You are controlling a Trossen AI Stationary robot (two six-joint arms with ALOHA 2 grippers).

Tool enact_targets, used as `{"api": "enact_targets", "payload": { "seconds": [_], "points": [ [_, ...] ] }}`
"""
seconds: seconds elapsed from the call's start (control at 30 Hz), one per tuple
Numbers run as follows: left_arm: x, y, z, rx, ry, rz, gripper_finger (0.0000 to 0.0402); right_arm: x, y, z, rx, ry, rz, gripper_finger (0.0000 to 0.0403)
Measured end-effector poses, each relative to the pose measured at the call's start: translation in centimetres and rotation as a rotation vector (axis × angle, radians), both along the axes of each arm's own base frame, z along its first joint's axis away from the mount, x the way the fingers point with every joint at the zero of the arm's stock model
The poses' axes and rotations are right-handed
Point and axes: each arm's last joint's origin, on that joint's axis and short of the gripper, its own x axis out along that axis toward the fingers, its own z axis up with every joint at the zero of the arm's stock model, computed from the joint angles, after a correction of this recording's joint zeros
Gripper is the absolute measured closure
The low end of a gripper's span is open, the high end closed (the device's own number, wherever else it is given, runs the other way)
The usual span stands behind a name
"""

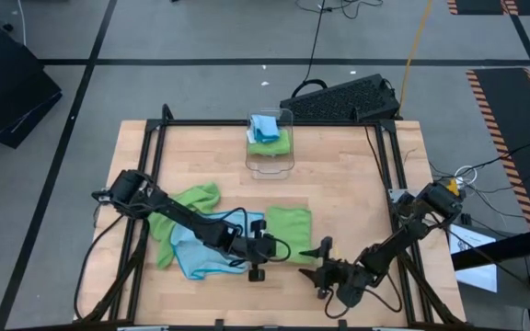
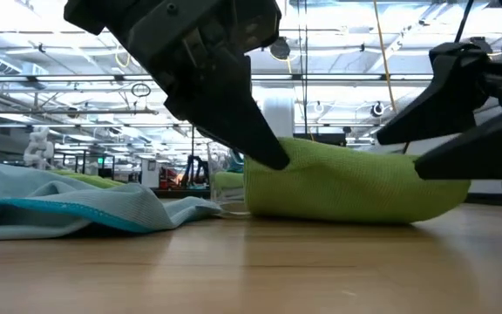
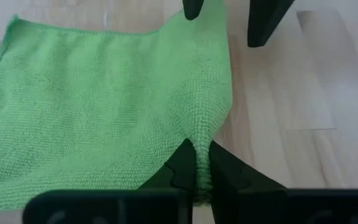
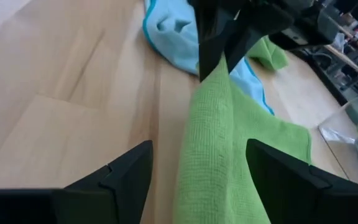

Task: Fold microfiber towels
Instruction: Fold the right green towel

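Nearest the low camera, bare wooden table (image 2: 260,270) fills the foreground; behind it lies the folded lime green towel (image 2: 356,187), a raised fold running across the frame. Two grippers work at this towel. The left gripper (image 3: 196,163) has its fingers nearly together, pinching the towel's near corner edge between the tips. The right gripper (image 4: 197,163) has its fingers spread wide, straddling the raised fold without touching it; it holds nothing. In the high view the folded lime green towel (image 1: 289,223) lies near the table's front centre as a rough rectangle, long axis running front to back, with the left gripper (image 1: 282,250) at its front-left corner and the right gripper (image 1: 320,250) just beside its front-right corner. Loose cloths on the table count three: this towel, a crumpled lime green towel (image 1: 191,200) to the left, and a crumpled light blue towel (image 1: 201,257) partly hidden under the left arm. A clear plastic bin (image 1: 270,142) stands at the table's rear centre, holding at least one green and one light blue cloth; the exact number inside cannot be made out. A black wedge-shaped object lies on the floor beyond the table's far edge.
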Motion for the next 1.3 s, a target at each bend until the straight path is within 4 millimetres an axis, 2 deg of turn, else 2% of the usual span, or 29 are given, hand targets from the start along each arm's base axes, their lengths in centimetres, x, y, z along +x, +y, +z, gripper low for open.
{"api": "enact_targets", "payload": {
  "seconds": [0.23,0.4,0.63,0.9,0.97,1.07,1.3],
  "points": [
    [0.2,0.0,0.2,0.003,-0.025,0.002,0.0393,-0.3,-0.4,-0.8,0.010,0.042,-0.037,0.0151],
    [0.2,0.0,0.2,-0.001,-0.028,0.006,0.0378,-0.2,-0.9,-1.0,0.040,0.052,-0.081,0.0167],
    [0.2,0.0,0.2,-0.001,-0.029,0.006,0.0392,-0.6,-1.3,-1.4,0.087,0.068,-0.131,0.0247],
    [0.0,-0.3,0.2,-0.008,-0.025,0.006,0.0380,-0.6,-0.9,-1.6,0.258,0.135,-0.099,0.0380],
    [-0.1,-0.9,0.3,-0.024,-0.024,-0.017,0.0389,-0.6,-0.8,-1.3,0.306,0.145,-0.089,0.0395],
    [-0.5,-2.1,0.4,-0.090,-0.020,-0.078,0.0393,-0.5,-0.4,-0.4,0.412,0.172,-0.032,0.0386],
    [-1.3,-4.1,0.5,-0.115,-0.029,-0.127,0.0375,-0.1,-0.4,2.8,0.640,0.211,0.081,0.0387]
  ]
}}
